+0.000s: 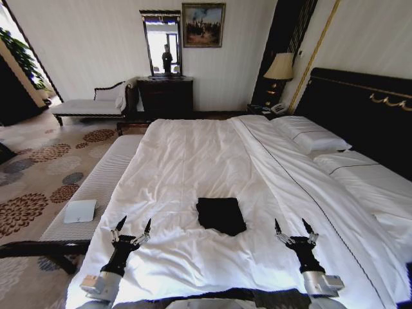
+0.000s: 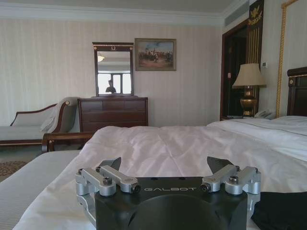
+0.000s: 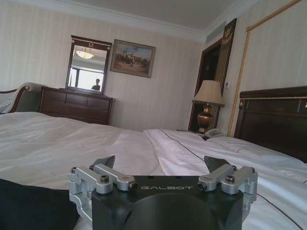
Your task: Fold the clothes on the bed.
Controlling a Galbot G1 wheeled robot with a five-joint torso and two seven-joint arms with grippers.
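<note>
The clothes (image 1: 221,215) lie as a small black folded rectangle on the white sheet of the bed (image 1: 193,161), near its side closest to me. My left gripper (image 1: 132,227) hovers open over the sheet to the left of the black cloth, apart from it. My right gripper (image 1: 295,226) is open too, to the right of the cloth and clear of it. A dark edge of the clothes (image 2: 280,211) shows beside the left gripper (image 2: 165,165) in the left wrist view. The clothes (image 3: 33,208) also lie beside the right gripper (image 3: 158,163) in the right wrist view. Nothing sits between either pair of fingers.
A pale ribbed bench (image 1: 96,187) with a white flat object (image 1: 80,210) runs along the bed's left side. Pillows (image 1: 309,135) and a dark headboard (image 1: 360,109) are at the right. A dresser (image 1: 165,96), chaise (image 1: 90,103) and lamp (image 1: 280,71) stand by the far wall.
</note>
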